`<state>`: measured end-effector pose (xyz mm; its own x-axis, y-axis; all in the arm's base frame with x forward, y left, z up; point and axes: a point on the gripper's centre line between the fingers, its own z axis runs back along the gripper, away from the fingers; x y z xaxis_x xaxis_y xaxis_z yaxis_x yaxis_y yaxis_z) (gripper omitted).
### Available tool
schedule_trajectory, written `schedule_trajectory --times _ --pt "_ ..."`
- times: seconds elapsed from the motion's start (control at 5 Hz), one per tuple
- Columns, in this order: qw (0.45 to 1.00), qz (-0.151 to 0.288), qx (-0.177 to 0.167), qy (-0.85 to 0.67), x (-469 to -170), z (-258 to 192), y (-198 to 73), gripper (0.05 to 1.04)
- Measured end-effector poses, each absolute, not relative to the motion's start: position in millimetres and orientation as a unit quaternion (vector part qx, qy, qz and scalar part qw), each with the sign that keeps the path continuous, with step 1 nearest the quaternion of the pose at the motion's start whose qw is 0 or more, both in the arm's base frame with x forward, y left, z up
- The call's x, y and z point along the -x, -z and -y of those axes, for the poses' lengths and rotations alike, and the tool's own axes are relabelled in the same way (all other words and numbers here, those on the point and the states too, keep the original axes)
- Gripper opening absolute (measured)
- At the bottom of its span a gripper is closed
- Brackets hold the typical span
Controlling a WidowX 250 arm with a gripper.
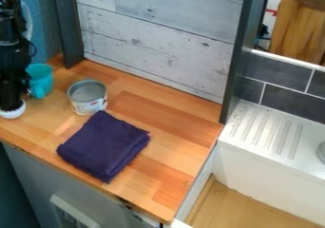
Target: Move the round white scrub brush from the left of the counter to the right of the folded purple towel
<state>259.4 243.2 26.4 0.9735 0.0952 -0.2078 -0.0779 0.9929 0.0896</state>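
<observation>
Teal mug: between gripper and tin, nearer gripper
Gripper: open or closed, cannot tell
Purple cloth: folded, beside tin

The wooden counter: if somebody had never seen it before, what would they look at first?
Probably the dark purple folded cloth, a big dark patch on the orangey wooden counter, just in front of the open tin can. Next might be the black robot arm at the left edge, with the bright teal mug beside it.
</observation>
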Motion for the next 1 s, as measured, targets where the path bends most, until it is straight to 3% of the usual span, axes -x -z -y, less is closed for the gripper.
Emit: schedule_trajectory --times 0.2,0.4,0.6,0.8,1.0 --pt "0.994 -0.095 -0.042 -0.047 -256 -239 -38 0.265" --pt "0.996 -0.055 -0.056 -0.046 -255 -226 -78 0.265" --pt "0.999 -0.031 -0.044 -0.006 -259 -179 -114 0.265" --pt "0.999 -0.010 -0.030 0.039 -261 -131 -129 0.265" --pt "0.994 -0.020 -0.014 0.105 -267 -80 -123 0.265"
